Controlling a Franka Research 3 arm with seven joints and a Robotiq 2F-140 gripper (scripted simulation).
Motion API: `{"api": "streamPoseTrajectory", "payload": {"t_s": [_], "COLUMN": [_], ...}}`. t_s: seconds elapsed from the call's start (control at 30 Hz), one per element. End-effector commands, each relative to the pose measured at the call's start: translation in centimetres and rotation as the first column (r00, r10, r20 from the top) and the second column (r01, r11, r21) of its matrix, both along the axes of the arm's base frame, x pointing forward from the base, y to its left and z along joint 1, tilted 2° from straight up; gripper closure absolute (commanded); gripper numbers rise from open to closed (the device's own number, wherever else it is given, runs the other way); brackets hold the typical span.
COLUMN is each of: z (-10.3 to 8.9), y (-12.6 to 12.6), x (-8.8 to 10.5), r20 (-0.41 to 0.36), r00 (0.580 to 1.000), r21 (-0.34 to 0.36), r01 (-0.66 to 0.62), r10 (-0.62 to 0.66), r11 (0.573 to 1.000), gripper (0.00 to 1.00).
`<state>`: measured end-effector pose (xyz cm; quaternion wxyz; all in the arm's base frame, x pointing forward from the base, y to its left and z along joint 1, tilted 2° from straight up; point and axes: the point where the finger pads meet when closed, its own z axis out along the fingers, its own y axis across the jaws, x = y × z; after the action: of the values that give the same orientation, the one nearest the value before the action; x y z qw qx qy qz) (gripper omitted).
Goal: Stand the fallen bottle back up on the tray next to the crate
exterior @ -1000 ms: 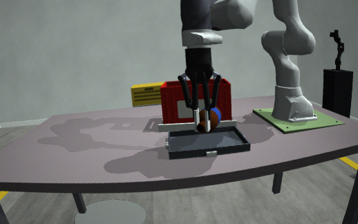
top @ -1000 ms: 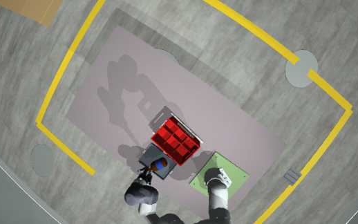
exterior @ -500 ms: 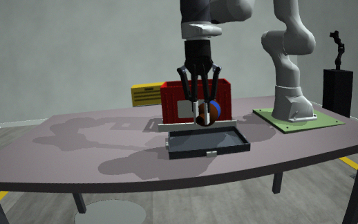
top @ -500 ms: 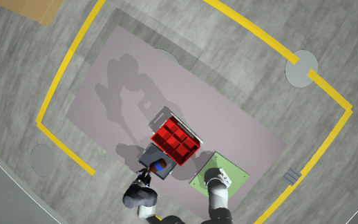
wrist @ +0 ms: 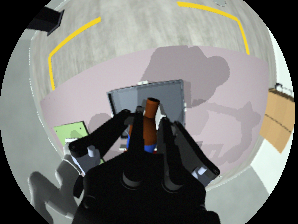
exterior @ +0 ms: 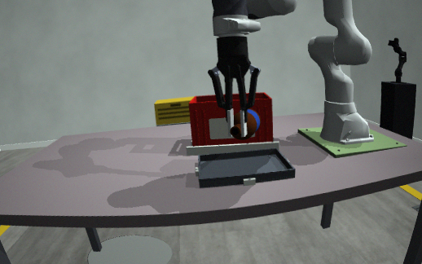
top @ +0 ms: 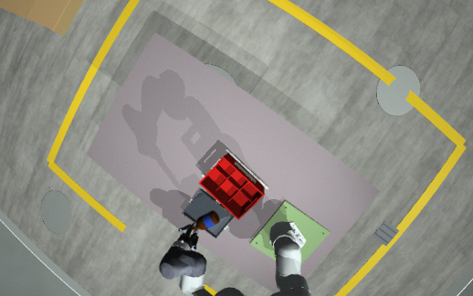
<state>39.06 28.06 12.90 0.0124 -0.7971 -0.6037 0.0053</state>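
1. Two fingers point(top: 194, 240) point(exterior: 230, 121), slightly apart, closed on the neck of one bottle point(top: 208, 220) point(exterior: 252, 123) point(wrist: 150, 131).
2. The bottle, near-horizontal, raised above one tray point(top: 200, 206) point(exterior: 237, 165) point(wrist: 172, 97).
3. One crate point(top: 231, 186) point(exterior: 233, 103), upright beside the tray on one counter point(top: 293, 146) point(exterior: 78, 195) point(wrist: 225, 95).

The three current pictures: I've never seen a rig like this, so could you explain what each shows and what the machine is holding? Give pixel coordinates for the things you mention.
One jointed arm point(top: 289, 260) point(exterior: 339, 90) stands on a green plate point(top: 313, 228) point(exterior: 389, 145) point(wrist: 64, 129) and ends in a two-fingered pincer point(top: 189, 231) point(exterior: 237, 124) point(wrist: 151, 107). The top view looks down, the exterior view faces the table point(top: 156, 91) point(exterior: 147, 195) point(wrist: 235, 80) from the side, and the wrist view looks past the fingers. On the table are a red crate point(top: 211, 183) point(exterior: 234, 107) and a dark tray point(top: 197, 206) point(exterior: 245, 165) point(wrist: 172, 95). The pincer grips a brown bottle point(top: 208, 220) point(exterior: 252, 126) point(wrist: 151, 107), tipped over, above the tray.
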Motion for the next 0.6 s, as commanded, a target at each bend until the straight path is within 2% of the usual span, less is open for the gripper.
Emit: {"api": "streamPoseTrajectory", "payload": {"t_s": [0.0, 0.57], "z": [0.8, 3.5], "y": [-0.4, -0.4], "x": [0.0, 0.1], "r20": [-0.005, -0.005], "r00": [1.0, 1.0], "r21": [-0.007, -0.007], "r01": [0.01, 0.01], "r10": [-0.01, -0.01], "r11": [1.0, 1.0], "gripper": [1.0, 1.0]}}
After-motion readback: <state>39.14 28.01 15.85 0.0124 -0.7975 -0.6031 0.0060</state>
